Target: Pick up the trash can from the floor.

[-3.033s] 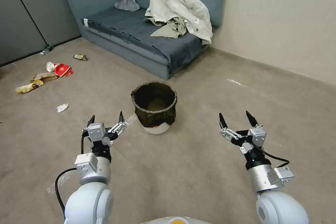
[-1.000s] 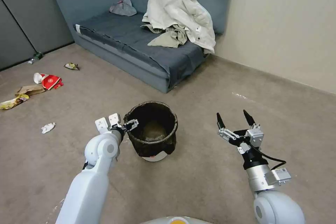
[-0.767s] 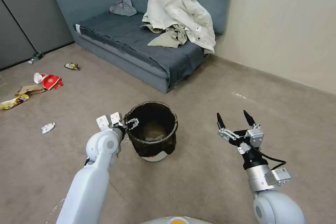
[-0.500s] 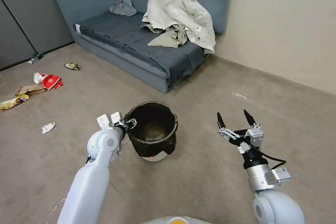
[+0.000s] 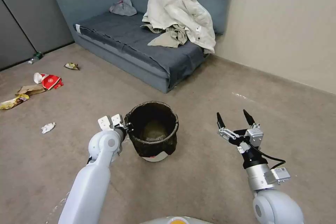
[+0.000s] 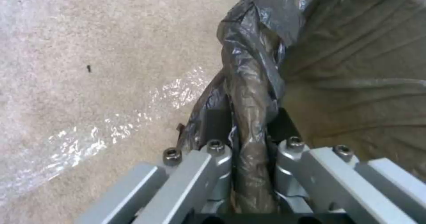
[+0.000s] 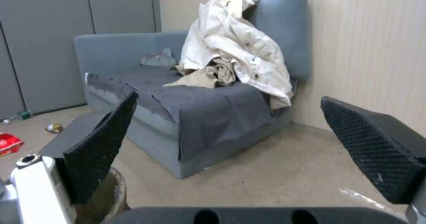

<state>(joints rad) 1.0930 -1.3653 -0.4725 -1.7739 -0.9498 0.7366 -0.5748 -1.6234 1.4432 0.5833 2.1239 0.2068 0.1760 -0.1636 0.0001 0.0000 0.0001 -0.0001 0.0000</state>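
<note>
- Pinching the bag-covered rim, the left tool [image 5: 126,127] sits at the left edge of the trash can [image 5: 154,132], low and centre in the head frame; in the left wrist view its two fingers [image 6: 216,170] are pressed onto the folded dark liner [image 6: 248,94], one outside the wall and one inside.
- Whether the pads have the plastic wall itself or just bunched bag is hard to tell from here, so the grip probably wants confirming before any load goes on it.
- The trash can stands upright on the floor [image 5: 196,182], white base down, not yet raised.
- A good lift would go straight up and slowly, keeping the rim level; a one-sided hold will likely let the bin swing or the liner slip.
- Right of the bin, well apart from it, the right tool [image 5: 233,121] hangs idle above the carpet with its fingers spread wide.
</note>
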